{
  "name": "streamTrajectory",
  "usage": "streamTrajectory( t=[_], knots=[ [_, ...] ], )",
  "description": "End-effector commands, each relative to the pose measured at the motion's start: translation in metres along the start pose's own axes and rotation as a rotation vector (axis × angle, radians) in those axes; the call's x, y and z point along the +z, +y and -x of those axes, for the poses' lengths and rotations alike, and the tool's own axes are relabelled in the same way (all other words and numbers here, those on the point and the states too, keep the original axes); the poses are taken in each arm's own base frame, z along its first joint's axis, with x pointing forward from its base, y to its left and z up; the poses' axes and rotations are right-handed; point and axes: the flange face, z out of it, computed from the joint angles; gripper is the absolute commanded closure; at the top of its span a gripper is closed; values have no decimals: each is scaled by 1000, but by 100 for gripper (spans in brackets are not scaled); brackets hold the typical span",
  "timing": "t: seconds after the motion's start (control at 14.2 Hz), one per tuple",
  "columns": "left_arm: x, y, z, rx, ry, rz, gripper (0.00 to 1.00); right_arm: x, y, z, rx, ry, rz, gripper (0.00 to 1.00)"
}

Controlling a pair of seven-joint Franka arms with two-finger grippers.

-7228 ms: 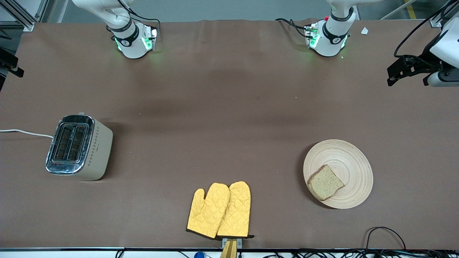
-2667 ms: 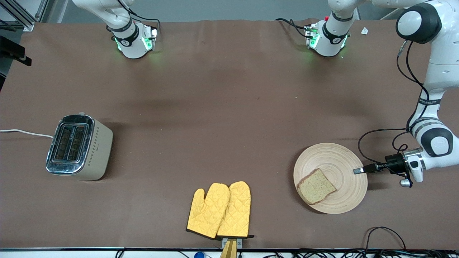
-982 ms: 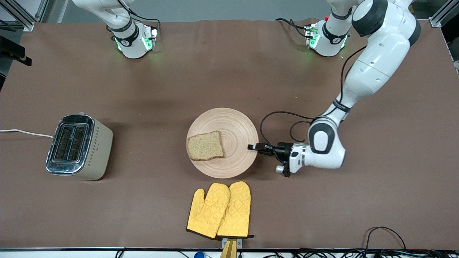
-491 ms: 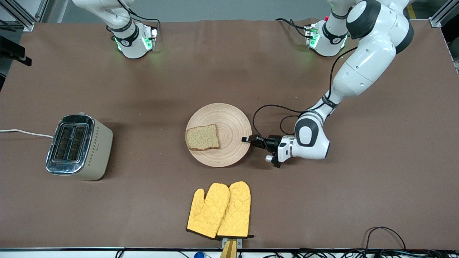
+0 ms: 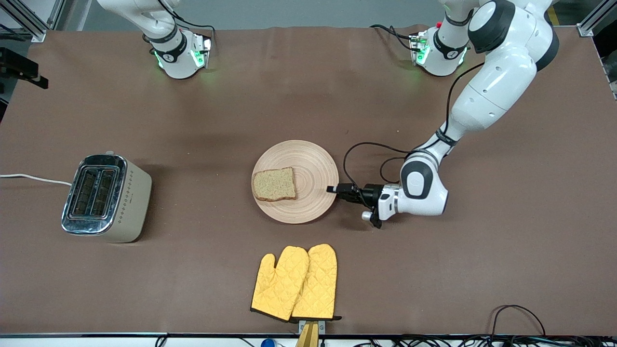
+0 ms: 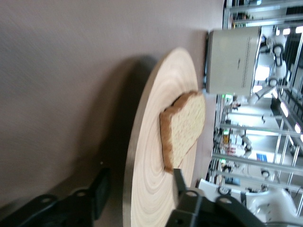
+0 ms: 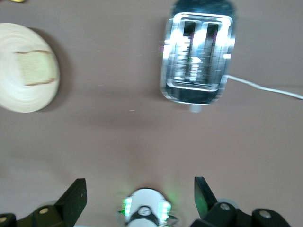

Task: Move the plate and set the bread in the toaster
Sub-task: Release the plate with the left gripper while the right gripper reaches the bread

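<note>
The wooden plate (image 5: 313, 168) lies mid-table with the bread (image 5: 274, 184) on its half toward the toaster (image 5: 106, 197). The toaster stands toward the right arm's end of the table, slots up. My left gripper (image 5: 331, 189) is low at the plate's rim on the side toward the left arm's end. In the left wrist view the gripper (image 6: 138, 175) is open, one finger under the plate (image 6: 151, 156) and one over it, with gaps. The bread (image 6: 182, 130) and the toaster (image 6: 232, 61) show there too. My right gripper (image 7: 138, 182) waits open, high over the table, above the toaster (image 7: 198, 56) and plate (image 7: 19, 94).
A pair of yellow oven mitts (image 5: 295, 282) lies nearer the front camera than the plate, at the table's front edge. The toaster's white cord (image 5: 33, 178) runs off the table's end. Bare brown table lies between plate and toaster.
The left arm has dragged the plate with the bread from the left arm's end to mid-table. In the last half second plate and gripper have barely shifted. The right arm has moved a little inward from the table's end.
</note>
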Motion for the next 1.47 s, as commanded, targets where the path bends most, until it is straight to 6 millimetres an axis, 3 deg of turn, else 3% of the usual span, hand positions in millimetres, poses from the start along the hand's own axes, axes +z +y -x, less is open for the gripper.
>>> streamTrajectory(
  t=[0.0,0.07,0.28,0.42,0.56,0.7,0.84,1.05,1.26,1.4],
  knots=[
    [-61,24,-25,-79,68,-51,0,52,-26,-26,51,9,-81,0],
    [-95,36,-39,-103,88,-103,0,82,-58,-44,55,26,-73,0],
    [-197,50,-66,-134,138,-264,0,161,-127,-91,84,51,-44,0],
    [-245,64,-74,-158,172,-307,0,209,-153,-118,91,60,-64,0],
    [-282,91,-72,-213,205,-392,0,254,-159,-131,145,89,-147,0],
    [-302,129,-65,-220,214,-557,0,308,-187,-136,138,133,-143,0],
    [-315,163,-56,-237,223,-666,0,349,-219,-141,200,146,-135,0],
    [-329,223,-33,-287,232,-743,0,389,-254,-141,185,178,-114,0],
    [-349,292,-5,-189,271,-933,0,428,-273,-138,183,204,-92,2],
    [-354,291,9,-235,190,-959,0,430,-271,-139,185,201,-90,14]
  ],
)
